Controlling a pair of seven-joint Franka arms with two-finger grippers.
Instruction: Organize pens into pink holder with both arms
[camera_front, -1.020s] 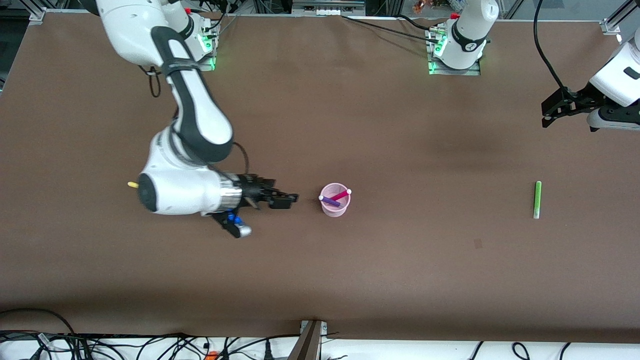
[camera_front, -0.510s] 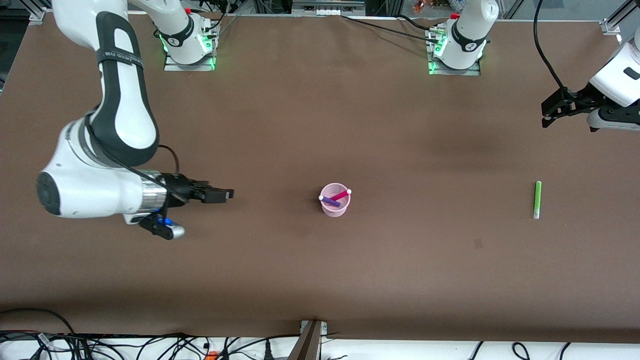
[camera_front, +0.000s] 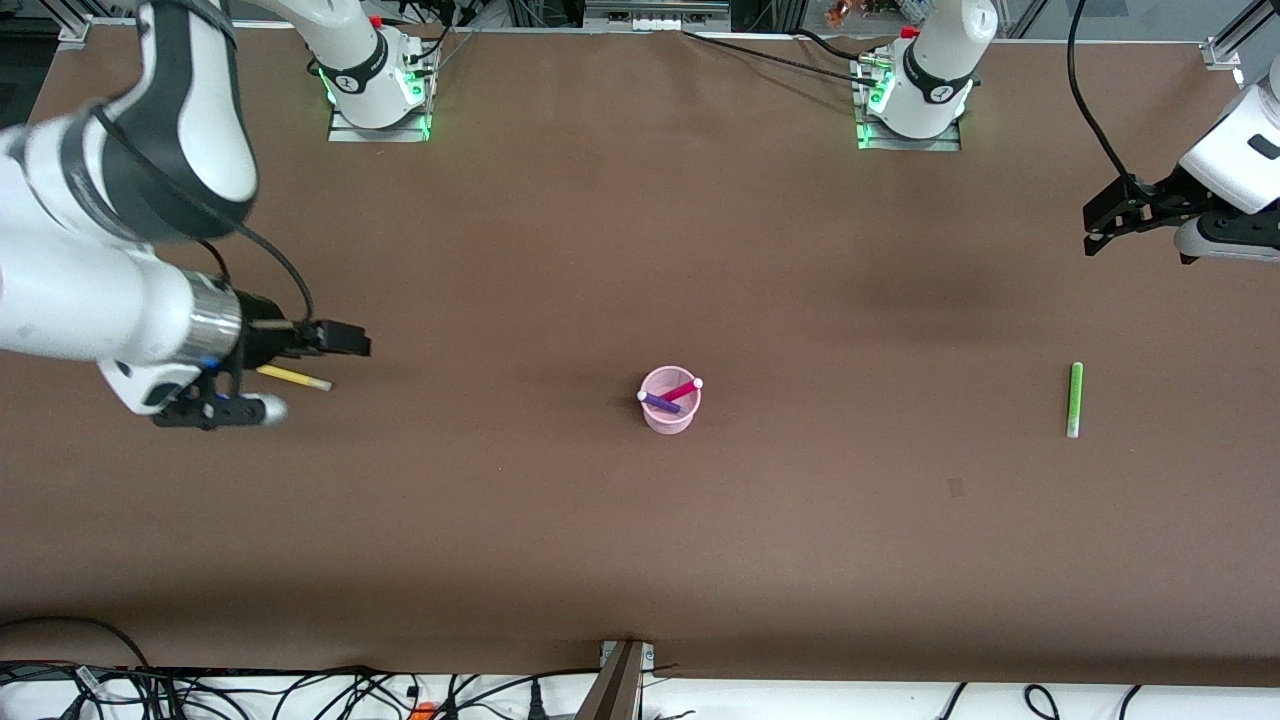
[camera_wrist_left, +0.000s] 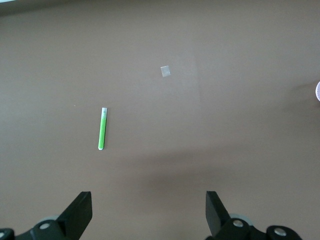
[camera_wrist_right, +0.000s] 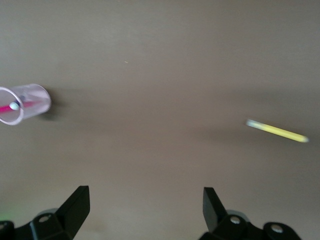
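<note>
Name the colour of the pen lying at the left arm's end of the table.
Green pen with a pale whitish tip; the left wrist view shows it best.

Brown table (camera_front: 640, 250), cables (camera_front: 300, 690) below

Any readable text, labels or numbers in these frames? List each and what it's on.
None can be read.
Round black-and-white marks on the white left arm base and white right arm base: too small to read.
Slim yellow pen, slim green pen, small round pale pink plastic holder, brown table: no print visible.
Small pale square patch on the table: blank.
</note>
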